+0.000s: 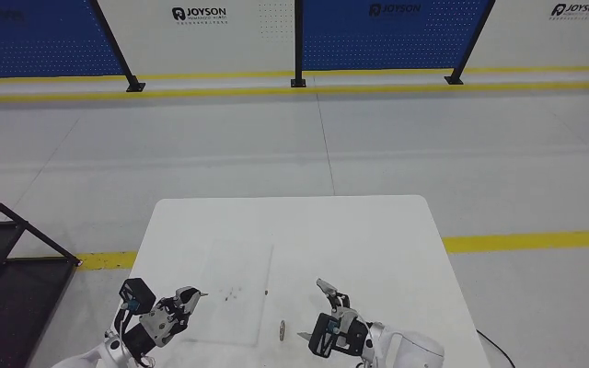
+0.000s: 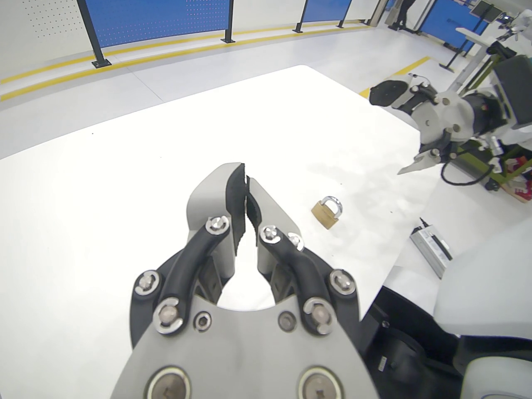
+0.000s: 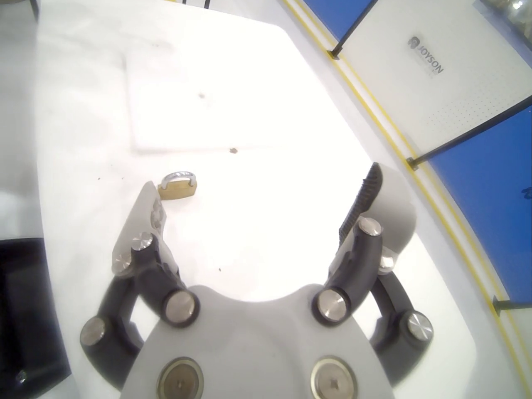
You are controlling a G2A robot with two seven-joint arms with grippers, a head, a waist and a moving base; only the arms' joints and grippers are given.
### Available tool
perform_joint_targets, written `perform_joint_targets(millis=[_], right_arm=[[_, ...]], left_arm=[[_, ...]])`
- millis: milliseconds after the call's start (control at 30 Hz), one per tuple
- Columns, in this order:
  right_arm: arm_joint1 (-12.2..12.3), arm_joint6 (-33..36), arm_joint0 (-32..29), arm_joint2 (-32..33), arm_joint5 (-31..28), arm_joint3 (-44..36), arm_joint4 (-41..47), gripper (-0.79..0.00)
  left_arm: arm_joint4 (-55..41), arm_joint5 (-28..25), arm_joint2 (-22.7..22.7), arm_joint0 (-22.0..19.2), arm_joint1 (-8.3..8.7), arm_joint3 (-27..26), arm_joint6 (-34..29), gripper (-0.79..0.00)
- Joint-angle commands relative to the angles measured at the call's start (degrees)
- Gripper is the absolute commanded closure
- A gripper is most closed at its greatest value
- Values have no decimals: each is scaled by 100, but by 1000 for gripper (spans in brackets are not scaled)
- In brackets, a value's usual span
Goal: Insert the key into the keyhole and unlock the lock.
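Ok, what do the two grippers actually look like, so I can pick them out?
They match. The left gripper and right gripper each have pale grey fingers with black ribbed pads, black curved links on silver bolts, and a grey base plate with two round screws. A black cable loops under the right wrist.

Setting: industrial test bay. Blue and white partition panels (image 1: 396, 37) on black posts (image 1: 298, 46); yellow lines (image 1: 221, 92) on pale floor (image 1: 276, 147); white table (image 1: 368, 239); further workstations (image 2: 469, 39) beyond.
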Motion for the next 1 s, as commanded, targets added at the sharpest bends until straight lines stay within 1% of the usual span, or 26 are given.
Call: perform_joint_targets(millis=[0, 200, 267, 300, 333, 433, 467, 567, 733, 767, 800, 833, 900, 933, 967], right_arm=[[-1, -2, 2, -1, -3, 5, 9, -785], [-1, 6, 2, -10, -3, 11, 3, -785], [1, 26, 35, -306, -219, 8, -270, -785], [-13, 112, 35, -385, -146, 62, -253, -785], [-61, 363, 39, -592, 123, 124, -190, -785], [-171, 745, 144, -1108, 401, 330, -32, -785], [-233, 888, 199, -1320, 587, 482, 140, -785], [-352, 1177, 328, -1665, 1013, 787, 408, -785], [-507, 1636, 670, -1915, 1542, 1199, 815, -785], [-532, 1710, 704, -1943, 1690, 1242, 868, -785], [-558, 1787, 717, -1958, 2005, 1292, 834, -785], [-583, 1806, 756, -2000, 2172, 1337, 830, -785], [-607, 1842, 830, -2047, 2132, 1440, 930, -785], [-629, 1894, 874, -2080, 2222, 1498, 946, -711], [-643, 1938, 909, -2106, 2266, 1547, 956, -511]], left_arm=[[0, 0, 0, 0, 0, 0, 0, 0], [0, 0, 0, 0, 0, 0, 0, 0], [0, 0, 0, 0, 0, 0, 0, 0], [0, 0, 0, 0, 0, 0, 0, 0], [0, 0, 0, 0, 0, 0, 0, 0], [0, 0, 0, 0, 0, 0, 0, 0], [0, 0, 0, 0, 0, 0, 0, 0], [0, 0, 0, 0, 0, 0, 0, 0], [0, 0, 0, 0, 0, 0, 0, 0], [0, 0, 0, 0, 0, 0, 0, 0], [0, 0, 0, 0, 0, 0, 0, 0], [0, 0, 0, 0, 0, 0, 0, 0], [0, 0, 0, 0, 0, 0, 0, 0], [0, 0, 0, 0, 0, 0, 0, 0], [0, 0, 0, 0, 0, 0, 0, 0]])
